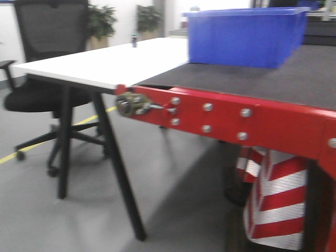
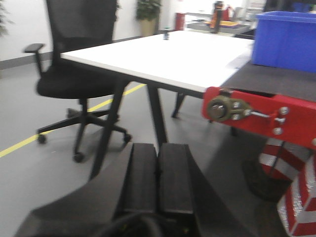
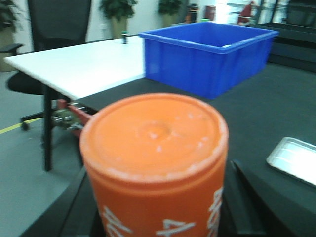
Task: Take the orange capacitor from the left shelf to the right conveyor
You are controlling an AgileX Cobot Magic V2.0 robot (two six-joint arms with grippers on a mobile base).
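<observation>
The orange capacitor [image 3: 155,163] sits upright, flat top up, pinched at its sides by my right pincer [image 3: 158,185]. The conveyor [image 3: 276,108] lies below and ahead of it. A silver tray [image 3: 296,158] rests ahead to the right, a blue bin [image 3: 207,64] farther ahead, and a white desk [image 3: 74,64] ahead-left. My left pincer [image 2: 158,170] is pressed together, low before the desk.

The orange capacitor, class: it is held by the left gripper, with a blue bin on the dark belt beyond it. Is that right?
One error: the right gripper holds the orange capacitor, as the right wrist view shows; the left gripper is shut and empty. The blue bin does stand on the dark belt beyond it.
</observation>
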